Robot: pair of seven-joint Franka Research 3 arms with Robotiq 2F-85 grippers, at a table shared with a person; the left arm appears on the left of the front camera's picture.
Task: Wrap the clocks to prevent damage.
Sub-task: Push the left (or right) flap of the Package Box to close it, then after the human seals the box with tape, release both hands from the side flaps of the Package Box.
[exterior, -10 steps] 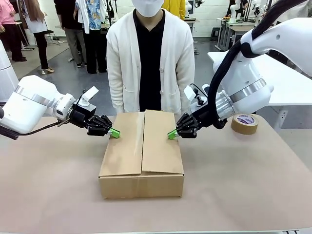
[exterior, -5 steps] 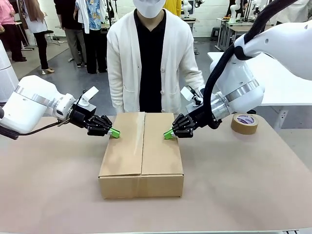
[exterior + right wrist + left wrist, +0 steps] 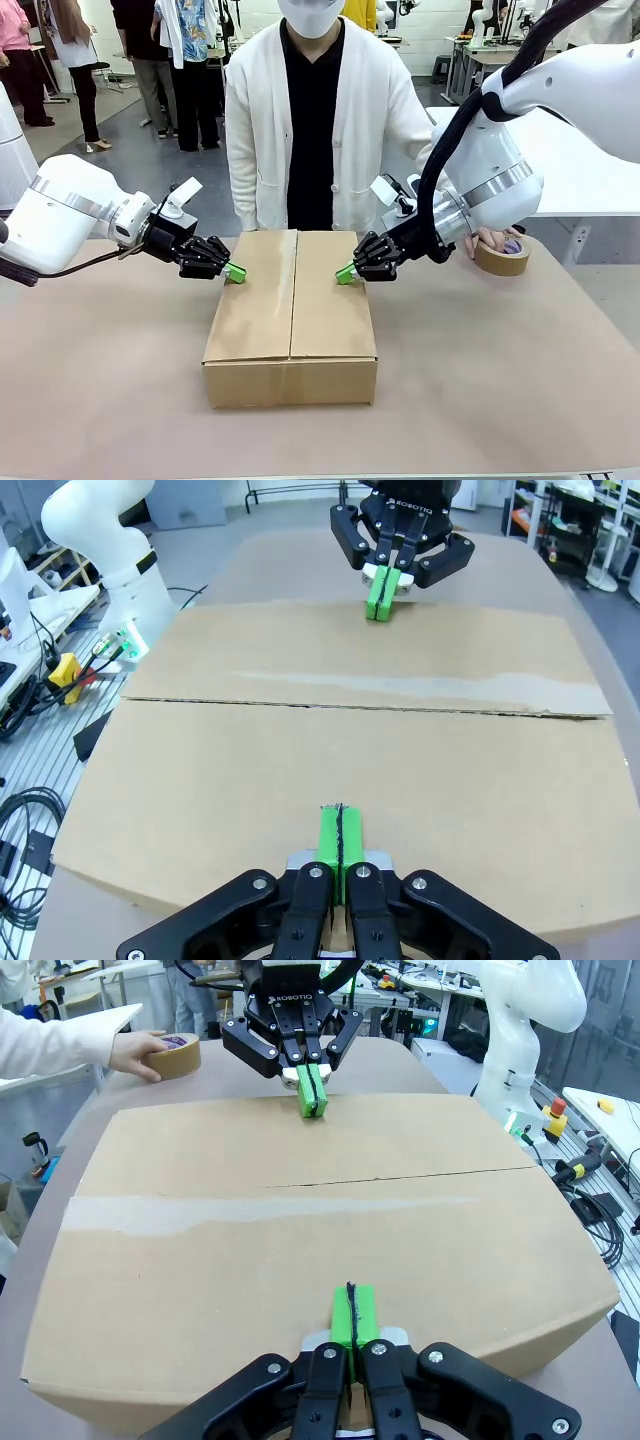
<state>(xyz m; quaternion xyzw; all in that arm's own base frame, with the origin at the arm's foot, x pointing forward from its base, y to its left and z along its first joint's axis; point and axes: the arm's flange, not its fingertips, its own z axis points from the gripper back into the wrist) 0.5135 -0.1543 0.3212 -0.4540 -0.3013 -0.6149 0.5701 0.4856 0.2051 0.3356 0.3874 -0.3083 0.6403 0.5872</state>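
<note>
Cardboard box (image 3: 292,310) sits mid-table (image 3: 500,380), between the 2 arms. Both top flaps are folded shut, with 1 seam running front to back down the middle. In the left wrist view, the box (image 3: 300,1210) has a pale strip along the flap on the left arm's side. The same strip shows on the far flap in the right wrist view (image 3: 340,730).

Left gripper (image 3: 236,272) is closed tight, green pads pressed together with nothing between them. Its tip is at the left edge of the box top, toward the far end. From its own wrist camera (image 3: 351,1310) the pads lie on the near edge of the flap. Contact looks likely but can't be confirmed.

Right gripper (image 3: 346,274) is in the same state, pads together and empty. Its tip is on the right edge of the box top, opposite the left one. Its own camera (image 3: 340,830) shows the pads on the near flap edge, with the left gripper (image 3: 380,598) across the box. The right gripper (image 3: 312,1095) also shows facing in from the far edge in the left wrist view.

Person (image 3: 310,120) stands at the far side behind the box. 1 hand (image 3: 490,238) rests on a tape roll (image 3: 503,258) lying flat on the table, right of the box and behind the right arm. Hand (image 3: 135,1055) and roll (image 3: 175,1057) are touching in the left wrist view.
</note>
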